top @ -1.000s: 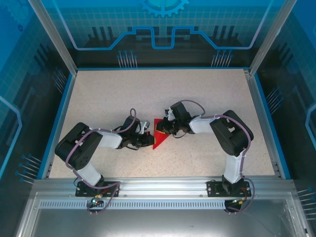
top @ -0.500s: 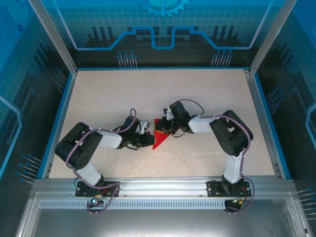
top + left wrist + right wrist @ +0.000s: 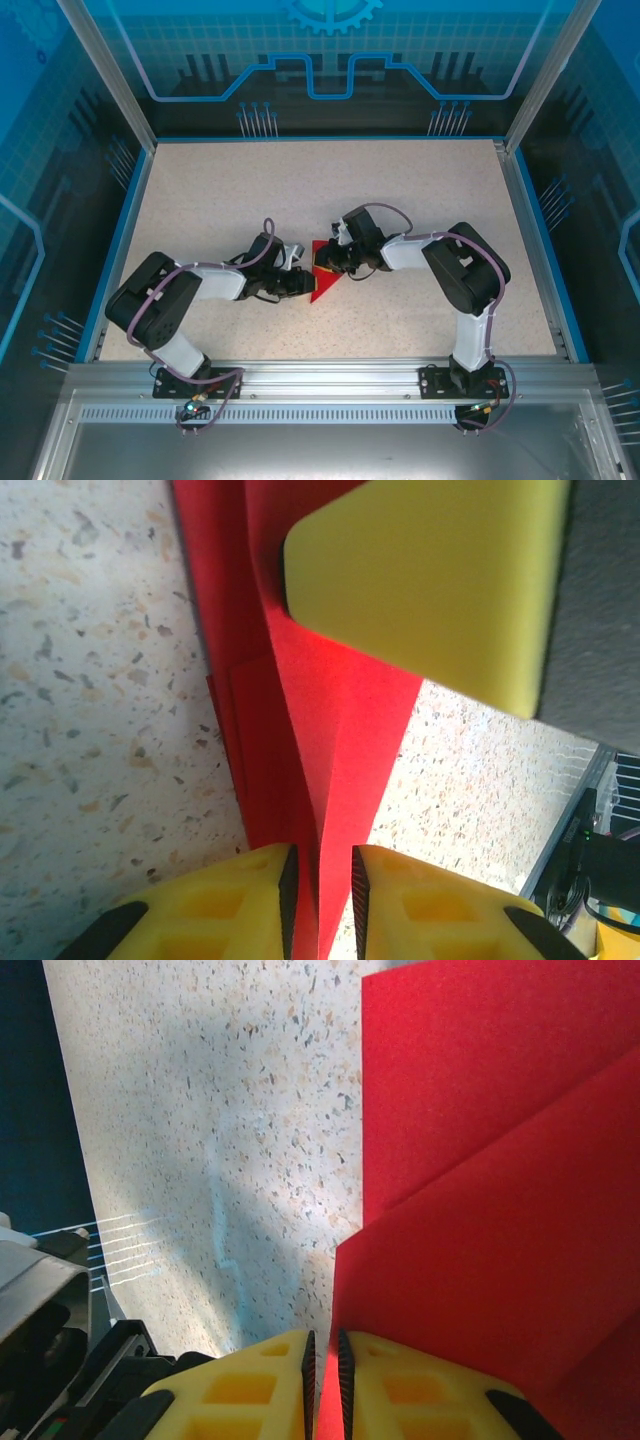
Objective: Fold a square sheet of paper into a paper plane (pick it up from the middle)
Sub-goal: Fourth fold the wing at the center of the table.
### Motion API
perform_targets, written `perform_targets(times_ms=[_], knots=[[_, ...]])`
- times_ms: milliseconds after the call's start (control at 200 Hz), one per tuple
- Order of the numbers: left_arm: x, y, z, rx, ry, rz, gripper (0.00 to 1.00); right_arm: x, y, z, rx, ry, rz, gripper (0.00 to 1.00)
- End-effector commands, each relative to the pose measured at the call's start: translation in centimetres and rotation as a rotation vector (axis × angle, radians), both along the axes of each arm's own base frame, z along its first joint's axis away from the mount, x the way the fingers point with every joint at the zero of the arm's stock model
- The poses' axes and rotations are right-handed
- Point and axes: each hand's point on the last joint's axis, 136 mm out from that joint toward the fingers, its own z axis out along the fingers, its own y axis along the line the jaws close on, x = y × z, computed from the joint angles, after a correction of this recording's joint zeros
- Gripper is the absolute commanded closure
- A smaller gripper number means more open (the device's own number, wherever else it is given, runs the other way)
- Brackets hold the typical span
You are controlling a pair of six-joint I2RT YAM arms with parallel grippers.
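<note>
RISK: paper (image 3: pixel 322 272) may skew or tear if one pincer tugs while the other grips; a loose flap could spring open | LEFT pincer (image 3: pixel 325 865): narrow gap, raised fold in it, grip cannot be told | RIGHT pincer (image 3: pixel 326 1345): clamped on the paper's edge | PAPER: partly folded, mid-frame on the surface (image 3: pixel 300 190), between both pincers.

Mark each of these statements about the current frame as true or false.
1. The red paper lies flat and unfolded. False: it shows creases and overlapping layers.
2. The paper is between the two grippers, over the speckled table. True.
3. The right gripper is closed on an edge of the paper. True.
4. The left gripper hangs well clear of the paper. False: the paper runs between its jaws.
</note>
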Motion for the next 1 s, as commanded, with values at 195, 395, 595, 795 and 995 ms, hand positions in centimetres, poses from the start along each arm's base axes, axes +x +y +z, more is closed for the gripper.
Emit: perform_targets(times_ms=[195, 395, 595, 795, 995], knots=[[0.5, -0.5, 1.5, -0.028, -0.019, 0.012, 0.81, -0.6, -0.2, 0.2, -0.006, -0.005, 0.009, 0.83], [0.1, -0.5, 0.9, -0.026, -0.004, 0.001, 0.89, -0.7, -0.1, 0.2, -0.005, -0.003, 0.013, 0.83], [-0.3, -0.4, -0.2, -0.018, 0.019, -0.013, 0.92, -0.7, -0.1, 0.1, -0.006, -0.003, 0.013, 0.83], [-0.2, -0.7, -0.4, -0.035, 0.025, -0.015, 0.90, -0.7, -0.1, 0.1, -0.007, -0.002, 0.015, 0.83], [0.2, -0.9, 0.4, -0.053, 0.011, 0.000, 0.84, -0.8, -0.3, -0.1, -0.010, 0.000, 0.014, 0.83]])
